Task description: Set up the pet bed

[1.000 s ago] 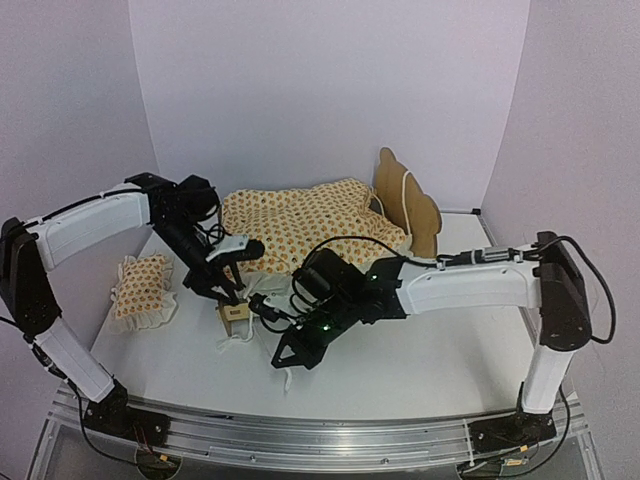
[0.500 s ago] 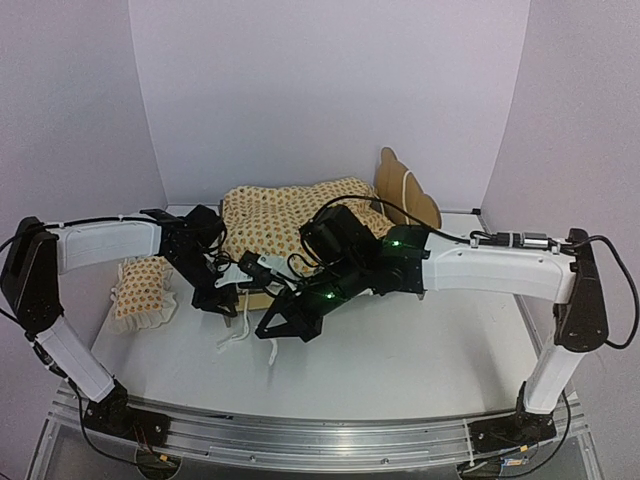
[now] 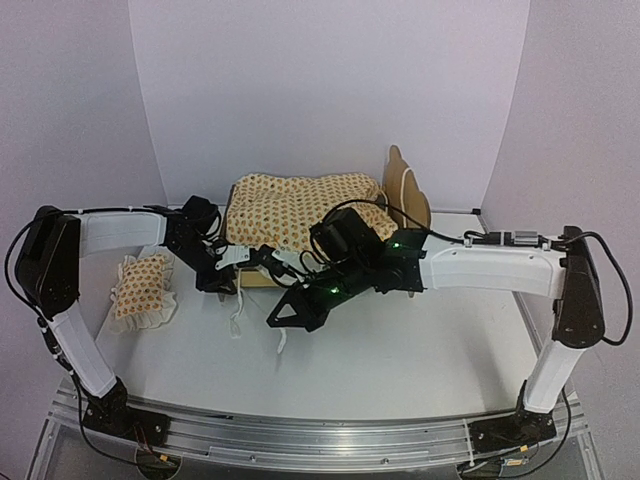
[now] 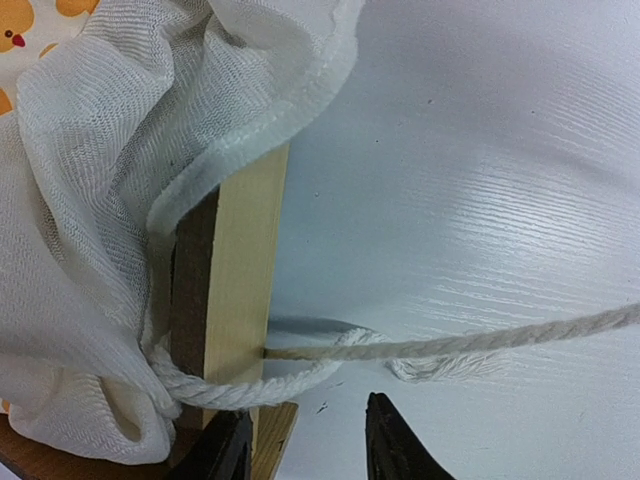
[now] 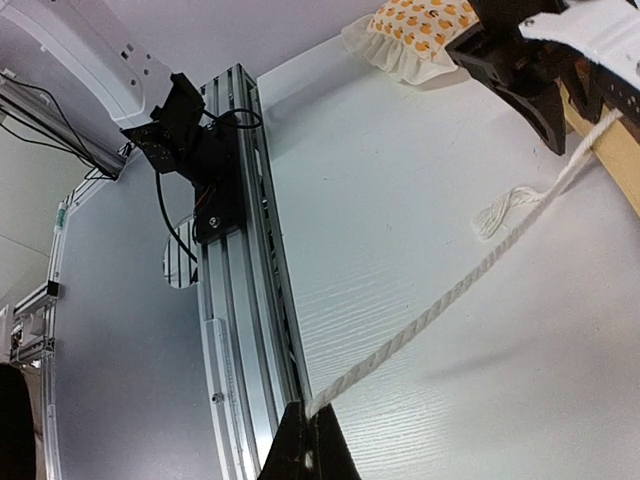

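Right fingers (image 5: 292,455) are clamped on the cord (image 5: 450,290). The cord runs taut from them to the foot end of the pet bed (image 3: 262,205). Left fingers (image 4: 392,445) stand apart and grip nothing. They sit just beside the light-wood corner post (image 4: 245,280), where the cord wraps around the post. The white ruffle (image 4: 90,200) of the bedding (image 3: 310,195) hangs over the top of that post.

Changes over the last second:
- Both arms have drawn back from the near edge of the counter (image 3: 420,350), and the foot of the bed has moved back with them.
- The bedding was spread loosely toward the front. It now lies as a tidier rectangle on the frame.
- The headboard (image 3: 408,195), at the far right end, shows narrower from above. The frame has probably turned.

Meaning for the task: the bedding appears to be being tied to the frame with the cord, and the bedding stage looks close to complete. The pillow (image 3: 143,285) lies on the counter to the left, well apart from the bed, and is not yet placed. The left fingers are free and are the nearer pair to it. Caution: the frame looks light, so tension on the cord may drag or tilt it.
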Robot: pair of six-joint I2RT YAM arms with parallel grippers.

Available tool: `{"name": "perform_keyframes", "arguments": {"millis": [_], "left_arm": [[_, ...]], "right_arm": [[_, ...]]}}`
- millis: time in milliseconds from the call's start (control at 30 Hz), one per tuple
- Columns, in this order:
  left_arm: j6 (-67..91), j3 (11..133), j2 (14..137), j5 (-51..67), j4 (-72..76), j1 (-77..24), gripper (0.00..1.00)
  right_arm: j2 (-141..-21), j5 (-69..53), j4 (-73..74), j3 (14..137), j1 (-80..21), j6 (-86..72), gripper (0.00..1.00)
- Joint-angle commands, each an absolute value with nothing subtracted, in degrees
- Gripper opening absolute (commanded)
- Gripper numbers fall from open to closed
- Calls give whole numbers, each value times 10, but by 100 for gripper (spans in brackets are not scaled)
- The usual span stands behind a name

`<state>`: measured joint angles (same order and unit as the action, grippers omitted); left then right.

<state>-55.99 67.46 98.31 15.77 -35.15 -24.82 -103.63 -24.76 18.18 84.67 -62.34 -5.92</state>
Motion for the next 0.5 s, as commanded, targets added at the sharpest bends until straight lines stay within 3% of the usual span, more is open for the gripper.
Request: {"name": "perform_keyframes", "arguments": {"millis": [0, 133, 333, 467], "left_arm": [[-555, 697, 968, 176, -345, -218, 46], [-462, 672, 920, 243, -395, -219, 50], [-397, 654, 863, 311, -460, -210, 43], [-426, 670, 846, 403, -541, -205, 52]], "right_arm": [[-1052, -314, 110, 800, -636, -110, 0], [-1083, -292, 13, 779, -638, -181, 0], [-1116, -232, -32, 804, -638, -227, 0], [-1149, -192, -106, 847, -638, -316, 0]]}}
